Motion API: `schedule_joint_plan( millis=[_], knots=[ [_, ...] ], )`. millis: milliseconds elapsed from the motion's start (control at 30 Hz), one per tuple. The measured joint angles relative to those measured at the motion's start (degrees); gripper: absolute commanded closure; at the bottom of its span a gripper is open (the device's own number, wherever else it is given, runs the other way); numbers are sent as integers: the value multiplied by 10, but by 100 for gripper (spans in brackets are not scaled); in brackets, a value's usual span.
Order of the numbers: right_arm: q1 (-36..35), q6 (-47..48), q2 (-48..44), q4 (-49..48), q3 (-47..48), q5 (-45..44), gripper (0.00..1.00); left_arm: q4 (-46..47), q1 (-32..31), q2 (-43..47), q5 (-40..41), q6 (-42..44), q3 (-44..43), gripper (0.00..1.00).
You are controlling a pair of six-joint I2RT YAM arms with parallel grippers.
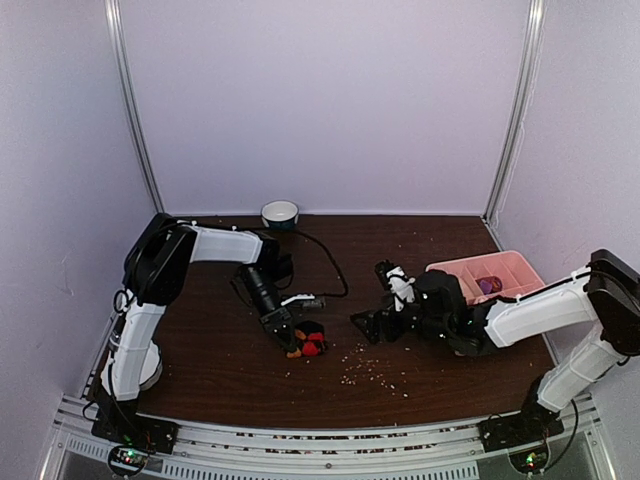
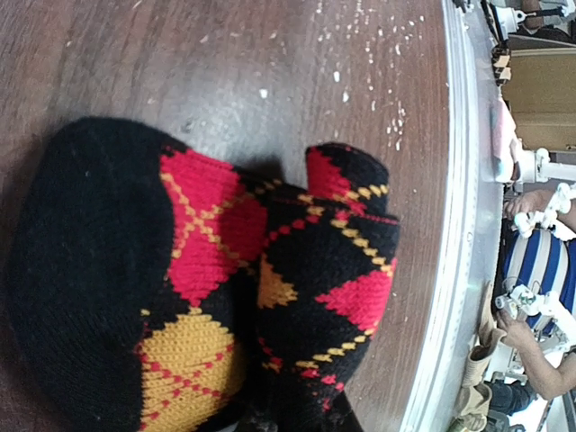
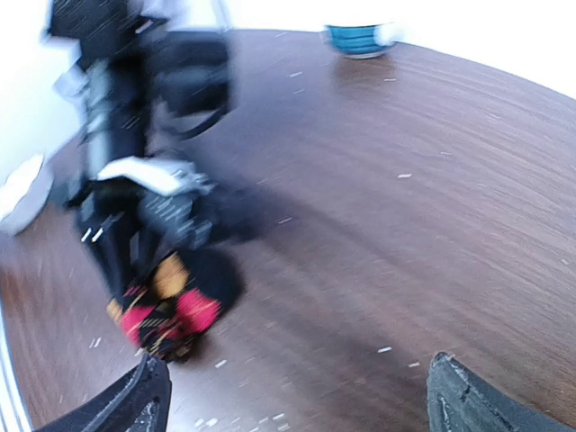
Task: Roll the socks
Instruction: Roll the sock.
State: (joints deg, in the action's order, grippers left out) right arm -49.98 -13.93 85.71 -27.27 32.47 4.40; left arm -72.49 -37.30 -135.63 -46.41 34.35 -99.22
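Left jaws clenched on the argyle sock (image 2: 207, 225), a bunched bundle resting on the table (image 1: 220, 360), front and centre. Right jaws spread wide, nothing between them, hovering near it on the right. Further right, the pink bin (image 1: 520, 262) holds the purple sock (image 1: 487, 285). At the back stands a bowl (image 1: 280, 213), contents impossible to tell.
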Motion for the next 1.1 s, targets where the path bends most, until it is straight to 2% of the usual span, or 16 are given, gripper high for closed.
schedule_joint_plan(
  millis=[133, 233, 333, 400, 533, 700, 900, 1033, 1100],
  knots=[
    [23, -1, 24, -42, -10, 11, 0, 2, 0, 1, 9, -19, 0, 90],
    [-48, 71, 33, -55, -19, -16, 3, 4, -2, 1, 17, -29, -2, 90],
    [-131, 157, 43, -101, -39, -25, 12, 3, -5, 1, 30, -38, -9, 90],
    [-154, 201, 58, -120, -46, -21, 19, 0, -7, 1, 40, -44, -14, 89],
    [-155, 267, 111, -119, -13, -14, 30, -5, -12, 1, 54, -52, -22, 88],
    [-153, 343, 184, -92, 86, 1, 41, -9, -15, 1, 65, -56, -27, 85],
    [-146, 395, 243, -52, 166, 16, 54, -14, -14, 0, 68, -56, -30, 79],
    [-128, 404, 283, -23, 196, 29, 72, -18, -14, 0, 66, -51, -31, 69],
    [-118, 402, 293, -19, 204, 39, 79, -19, -15, 2, 65, -47, -28, 68]
  ],
)
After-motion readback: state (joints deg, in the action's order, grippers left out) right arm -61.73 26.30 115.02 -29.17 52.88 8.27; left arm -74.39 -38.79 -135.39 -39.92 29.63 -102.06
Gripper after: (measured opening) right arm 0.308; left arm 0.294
